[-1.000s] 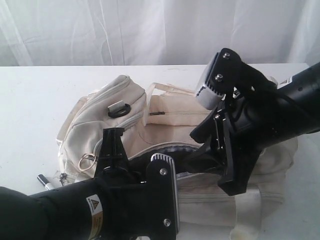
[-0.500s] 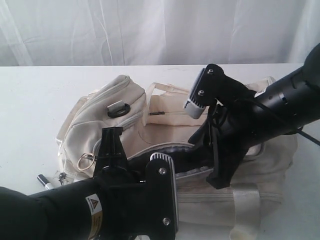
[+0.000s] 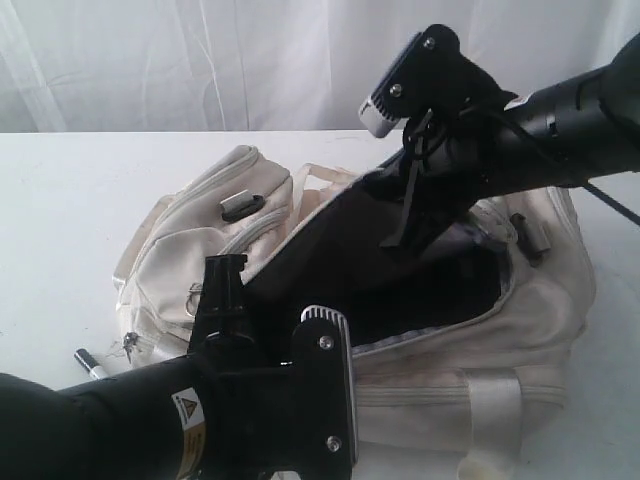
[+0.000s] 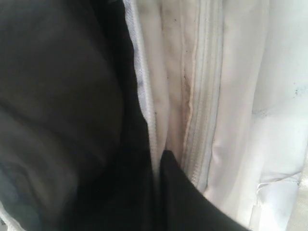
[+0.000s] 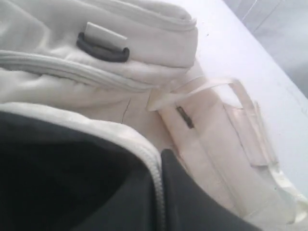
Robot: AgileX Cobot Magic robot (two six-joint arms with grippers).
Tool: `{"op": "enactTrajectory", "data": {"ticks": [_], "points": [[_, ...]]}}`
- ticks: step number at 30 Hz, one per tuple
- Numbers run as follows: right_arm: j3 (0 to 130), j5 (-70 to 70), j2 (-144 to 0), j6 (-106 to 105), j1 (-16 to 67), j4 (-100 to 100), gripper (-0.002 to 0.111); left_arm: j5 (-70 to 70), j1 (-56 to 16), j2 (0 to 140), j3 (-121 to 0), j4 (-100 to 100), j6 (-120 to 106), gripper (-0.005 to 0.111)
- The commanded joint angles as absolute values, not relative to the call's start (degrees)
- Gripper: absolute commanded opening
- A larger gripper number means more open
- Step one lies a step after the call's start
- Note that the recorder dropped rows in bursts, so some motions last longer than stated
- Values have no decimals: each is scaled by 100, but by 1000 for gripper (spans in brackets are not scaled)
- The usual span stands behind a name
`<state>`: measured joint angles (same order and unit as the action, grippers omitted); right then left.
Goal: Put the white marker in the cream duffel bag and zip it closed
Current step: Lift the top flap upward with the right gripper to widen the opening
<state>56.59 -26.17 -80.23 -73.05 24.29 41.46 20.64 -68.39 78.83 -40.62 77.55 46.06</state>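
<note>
Right pincer [image 3: 400, 225] grips the flap [image 3: 340, 220] of the bag [image 3: 520, 330], jaws closed on its zippered edge. It holds the flap raised above the middle of the bag, so the dark lining [image 3: 420, 300] shows through a wide mouth. From the right wrist, one dark finger [image 5: 192, 202] lies on the cream side of the zipper [image 5: 155, 175], with lining on the other side. The second finger is in view, dark against the dark lining. Past it are a black clip [image 5: 102, 50] on a side pocket and a shiny webbing handle [image 5: 226, 86].

At the near left rim of the mouth, the left pincer [image 3: 225, 275] stands upright against the fabric. Its wrist view shows one dark finger beside a cream zipper line and lining filling the other side. This pincer is closed on the rim.

The marker [image 3: 90, 363] lies outside the bag on the white counter [image 3: 60, 230], just beside the bag's left end. Its black cap points away from the bag, and the rest is partly hidden behind the left arm. A pale curtain [image 3: 200, 60] hangs behind the counter.
</note>
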Motion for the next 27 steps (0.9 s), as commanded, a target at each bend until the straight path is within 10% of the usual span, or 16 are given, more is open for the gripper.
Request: {"op": "enactTrajectory", "data": {"ticks": [1, 27], "points": [[6017, -2032, -8108, -7324, 2400, 4152, 2, 2145, -6868, 7869, -4077, 7720, 4804, 0], [7595, -1282, -9402, -7324, 2018, 3826, 2, 2053, -6868, 7869, -4077, 7419, 4782, 0]]}}
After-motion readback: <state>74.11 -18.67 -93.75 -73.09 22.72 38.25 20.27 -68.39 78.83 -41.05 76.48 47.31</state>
